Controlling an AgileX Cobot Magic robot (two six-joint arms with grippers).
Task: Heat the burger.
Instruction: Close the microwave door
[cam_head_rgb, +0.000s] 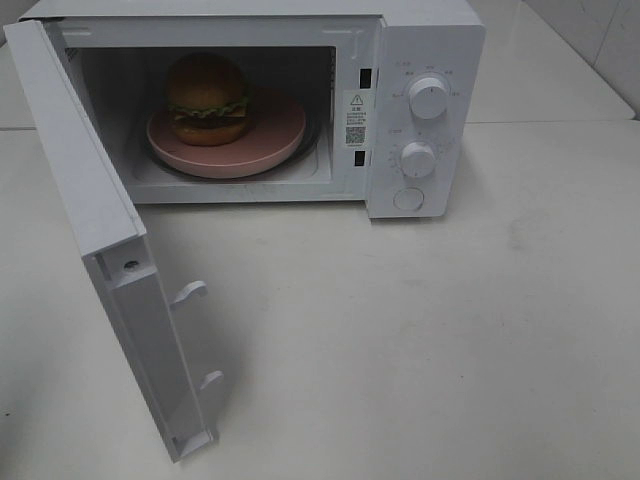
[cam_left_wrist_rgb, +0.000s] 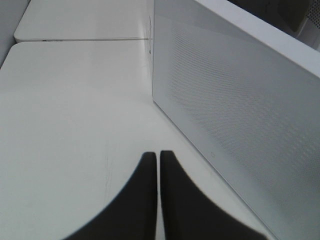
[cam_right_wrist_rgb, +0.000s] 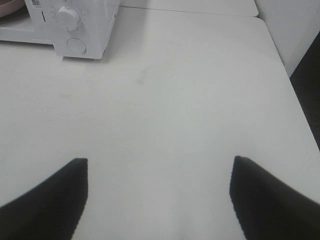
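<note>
White microwave (cam_head_rgb: 425, 60): its casing looks smooth and softly satin, like painted metal. It stands on a pale surface (cam_head_rgb: 420, 340) with a smooth, faintly reflective finish marked by a few light scuffs. The door (cam_head_rgb: 90, 200) carries moulded white plastic edging and latch hooks, and the left wrist view shows its panel as a fine dotted mesh under a smooth skin. The upper knob (cam_head_rgb: 429, 99) and lower knob (cam_head_rgb: 418, 159) look like white plastic with a slight sheen. Inside, the burger (cam_head_rgb: 207, 95) has a glossy brown bun and a frilled green lettuce edge, on a smooth, matt pink plate (cam_head_rgb: 270, 140). The left pincer (cam_left_wrist_rgb: 158, 165) and right pincer (cam_right_wrist_rgb: 158, 167) both appear matt black.
</note>
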